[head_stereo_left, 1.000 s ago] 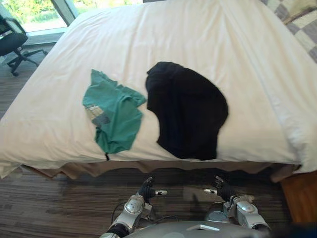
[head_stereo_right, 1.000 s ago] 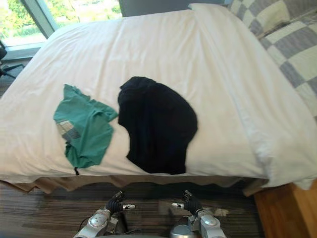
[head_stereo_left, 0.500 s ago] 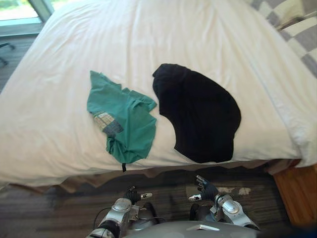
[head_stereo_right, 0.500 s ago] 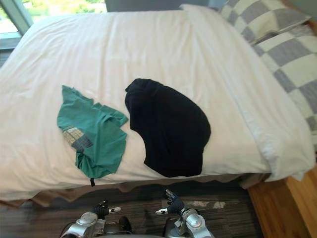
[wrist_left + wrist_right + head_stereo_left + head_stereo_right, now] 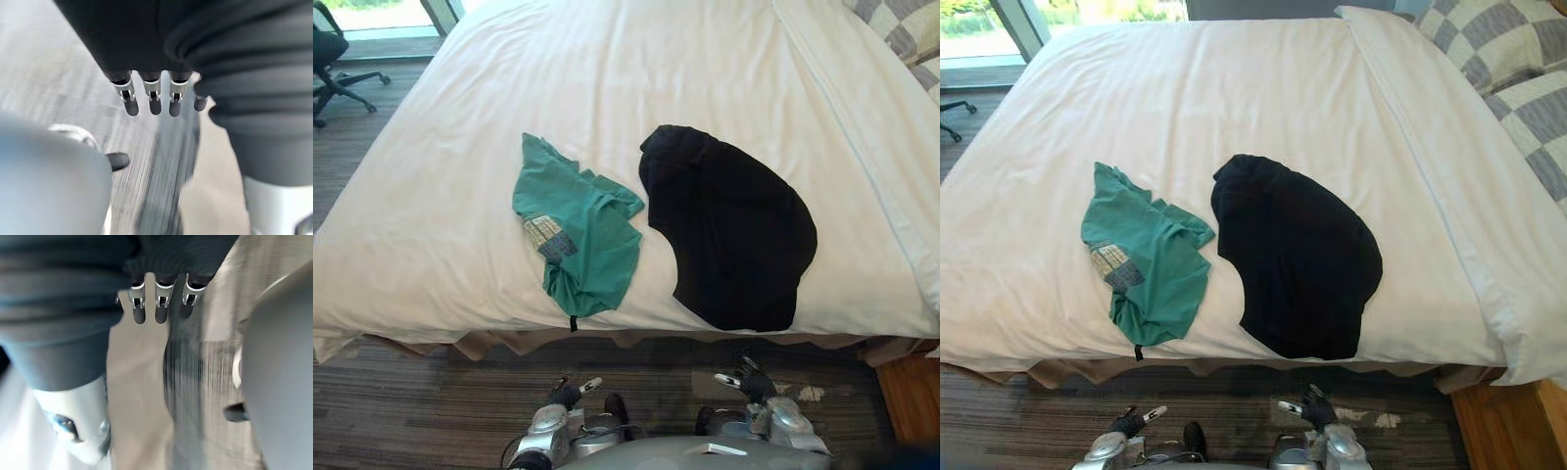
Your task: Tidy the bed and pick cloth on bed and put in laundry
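A crumpled green shirt [image 5: 579, 229] with a checked patch lies near the front edge of the white bed [image 5: 607, 78]. Right beside it spreads a larger black cloth [image 5: 734, 227], its lower edge close to the bed's front edge. Both of my hands hang low over the floor in front of the bed, well apart from the clothes. My left hand [image 5: 570, 390] shows straight fingers [image 5: 151, 100] with nothing in them. Straight, empty fingers [image 5: 161, 303] also show on my right hand [image 5: 742, 380].
Checked grey-and-cream pillows [image 5: 1503, 49] lie at the bed's far right. An office chair [image 5: 337, 59] stands on the dark striped carpet [image 5: 391, 401] at the far left, by a window. A strip of wooden floor [image 5: 911, 392] shows at the lower right.
The camera view has shifted, so the bed and clothes sit further right in the picture. Both hands have dropped slightly lower in view. The clothes lie as before.
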